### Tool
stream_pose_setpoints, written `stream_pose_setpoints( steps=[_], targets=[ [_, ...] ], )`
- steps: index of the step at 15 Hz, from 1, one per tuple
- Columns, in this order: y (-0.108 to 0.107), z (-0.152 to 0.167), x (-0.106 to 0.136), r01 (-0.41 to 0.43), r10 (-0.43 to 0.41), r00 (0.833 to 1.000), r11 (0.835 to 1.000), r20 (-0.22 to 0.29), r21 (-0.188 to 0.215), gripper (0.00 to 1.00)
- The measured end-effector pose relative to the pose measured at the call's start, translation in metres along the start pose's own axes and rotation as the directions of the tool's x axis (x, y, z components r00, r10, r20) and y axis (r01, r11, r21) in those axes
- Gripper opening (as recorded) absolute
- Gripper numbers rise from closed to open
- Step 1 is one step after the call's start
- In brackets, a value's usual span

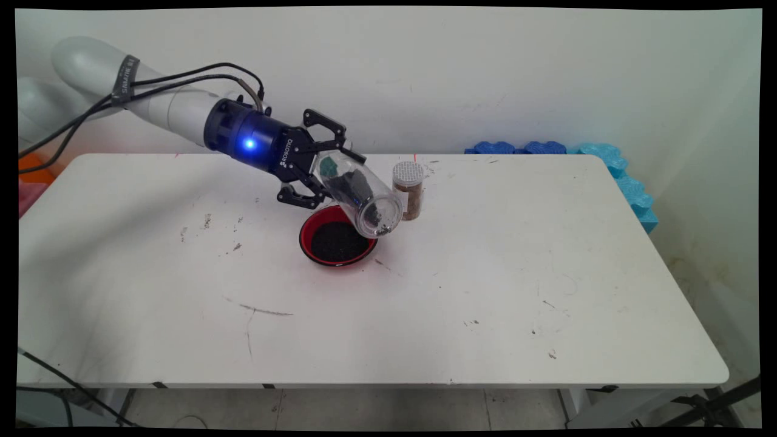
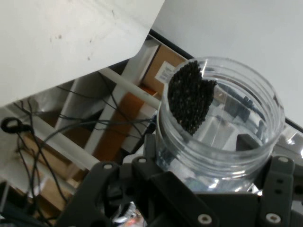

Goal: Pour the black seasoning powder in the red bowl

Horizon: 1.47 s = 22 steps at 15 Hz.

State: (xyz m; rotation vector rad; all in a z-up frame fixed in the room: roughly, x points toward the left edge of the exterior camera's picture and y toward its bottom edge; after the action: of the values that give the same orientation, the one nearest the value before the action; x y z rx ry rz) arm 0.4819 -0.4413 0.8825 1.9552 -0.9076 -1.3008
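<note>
My gripper [image 1: 326, 172] is shut on a clear plastic jar [image 1: 359, 193], held tilted with its closed bottom pointing down and to the right. Dark granules lie inside the jar [image 2: 218, 127], a clump of them [image 2: 190, 97] toward its bottom. Just below the jar sits a red bowl [image 1: 305, 241] on the table, filled with the same black granules [image 1: 337, 241]. A second small jar with brown contents and a perforated lid [image 1: 408, 189] stands upright right behind the tilted one.
The white table [image 1: 485, 291] carries scattered dark marks. Blue foam pieces [image 1: 607, 164] lie along the back right edge by the wall. Black cables [image 1: 152, 82] hang from the arm.
</note>
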Motion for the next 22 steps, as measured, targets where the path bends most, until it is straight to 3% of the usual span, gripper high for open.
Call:
stream_pose_setpoints(
  steps=[5, 8, 11, 16, 22],
  targets=[
    [0.002, 0.003, 0.005, -0.13, 0.13, 0.991, 0.991, -0.001, 0.023, 0.0],
    [0.003, 0.005, 0.008, -0.221, 0.221, 0.975, 0.975, 0.004, 0.04, 0.0],
    [0.004, 0.005, 0.009, -0.325, 0.325, 0.946, 0.944, 0.016, 0.058, 0.0],
    [0.006, 0.003, 0.008, -0.428, 0.428, 0.904, 0.901, 0.02, 0.071, 0.0],
    [0.018, 0.001, 0.006, -0.557, 0.558, 0.83, 0.828, -0.002, 0.06, 0.0]
  ],
)
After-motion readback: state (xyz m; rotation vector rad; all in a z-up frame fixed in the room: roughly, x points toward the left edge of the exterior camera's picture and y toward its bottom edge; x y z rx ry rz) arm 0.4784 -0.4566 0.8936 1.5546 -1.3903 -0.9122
